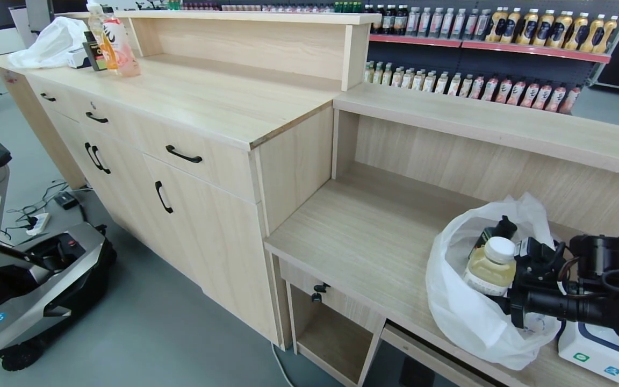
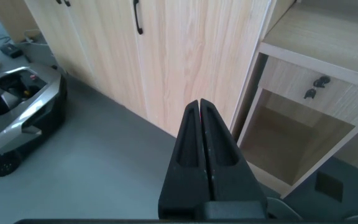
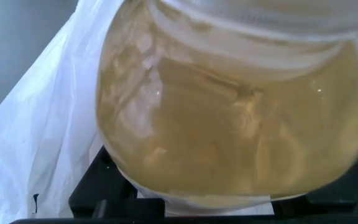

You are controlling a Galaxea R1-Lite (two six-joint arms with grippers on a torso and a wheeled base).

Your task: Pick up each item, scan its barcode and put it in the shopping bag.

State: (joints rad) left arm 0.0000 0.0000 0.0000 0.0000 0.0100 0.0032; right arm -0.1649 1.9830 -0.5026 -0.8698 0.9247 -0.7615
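A juice bottle (image 1: 491, 267) with a white cap and pale yellow contents sits upright in the mouth of the white plastic shopping bag (image 1: 465, 317), on the low counter at the right. My right gripper (image 1: 519, 263) is at the bag and shut on the bottle. In the right wrist view, the bottle's yellow body (image 3: 229, 124) is pressed close, with bag plastic (image 3: 36, 149) beside it. A dark-capped item (image 1: 500, 228) pokes up in the bag behind the bottle. My left gripper (image 2: 199, 104) is shut on nothing and hangs over the grey floor by the cabinet.
A white scanner box (image 1: 599, 349) stands just right of the bag. The low counter (image 1: 363, 236) has bare wood left of the bag. On the far end of the high counter (image 1: 207, 102) stand bottles (image 1: 119, 43) and a white bag (image 1: 49, 43). Stocked shelves (image 1: 481, 32) line the back.
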